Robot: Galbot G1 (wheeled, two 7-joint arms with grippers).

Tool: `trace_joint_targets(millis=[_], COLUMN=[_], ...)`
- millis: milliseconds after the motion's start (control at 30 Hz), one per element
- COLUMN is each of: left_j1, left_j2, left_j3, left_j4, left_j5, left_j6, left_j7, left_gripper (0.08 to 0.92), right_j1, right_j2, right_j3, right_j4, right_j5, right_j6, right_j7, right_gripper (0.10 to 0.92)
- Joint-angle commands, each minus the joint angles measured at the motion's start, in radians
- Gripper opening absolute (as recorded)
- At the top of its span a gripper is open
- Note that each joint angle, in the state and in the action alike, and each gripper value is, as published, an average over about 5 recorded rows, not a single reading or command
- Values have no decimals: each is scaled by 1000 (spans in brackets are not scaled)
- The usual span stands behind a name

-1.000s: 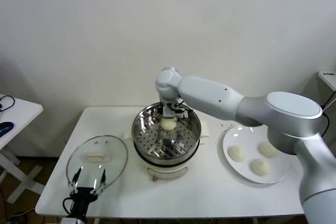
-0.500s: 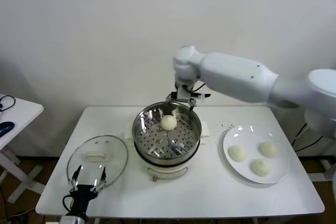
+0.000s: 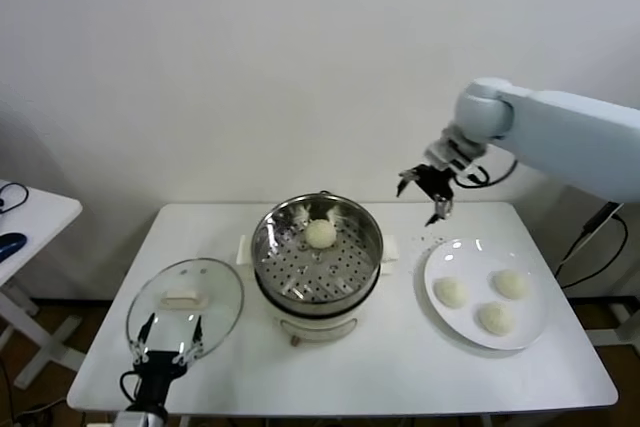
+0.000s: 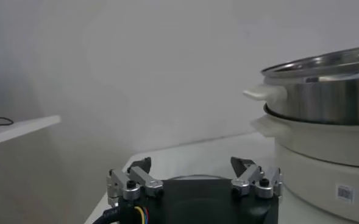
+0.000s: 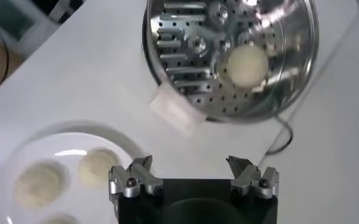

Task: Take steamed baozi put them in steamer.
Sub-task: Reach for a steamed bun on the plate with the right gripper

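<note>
The steel steamer (image 3: 317,252) stands mid-table on its cream-white base, and one baozi (image 3: 320,234) lies on its perforated floor at the far side. It also shows in the right wrist view (image 5: 247,63). Three baozi (image 3: 451,292) lie on the white plate (image 3: 440,259) at the right. My right gripper (image 3: 428,195) is open and empty, up in the air between the steamer and the plate, above the table's far edge. My left gripper (image 3: 168,342) is open and empty, low at the front left by the glass lid.
The round glass lid (image 3: 186,298) with a white knob lies flat at the front left. The steamer's white side handle (image 5: 176,109) points towards the plate. A small side table (image 3: 20,219) stands at the far left.
My right gripper let go of the baozi in the steamer, rose, and swung right towards the plate. The left arm has not moved.
</note>
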Motion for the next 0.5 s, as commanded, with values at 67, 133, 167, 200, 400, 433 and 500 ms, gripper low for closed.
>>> trace_joint_targets(millis=[67,133,167,200,400,433,500], left_j1=[6,11,13,14,15,15,14], left_j2=[-7,-7,-7,-8,-8,-9,-10], left_j3=[0,-1,-2,-2,-6,-6,-5], left_j4=[-6,-9,-9,-9,-5,-4,-1], left_j5=[-2,-2,-2,-2,-1,-1,0], left_j6=[5,4,4,4,4,4,4], left_j7=[-18,-18,-18,-18,-17,-17,-17], left_gripper=[823,823,823,823,823,823,823], right_j1=[-188,-237,-258,-278,-369,-381,-403], right_j2=[-170,-166,-163,-160,-130,-122,-106], right_j3=[26,50,62,74,124,131,142], right_j4=[-6,-29,-41,-52,-95,-101,-113], right_j5=[-5,-15,-19,-22,-36,-37,-34], right_j6=[-133,-140,-142,-143,-150,-152,-155], right_j7=[49,48,48,47,49,52,64], right_gripper=[823,823,823,823,823,823,823])
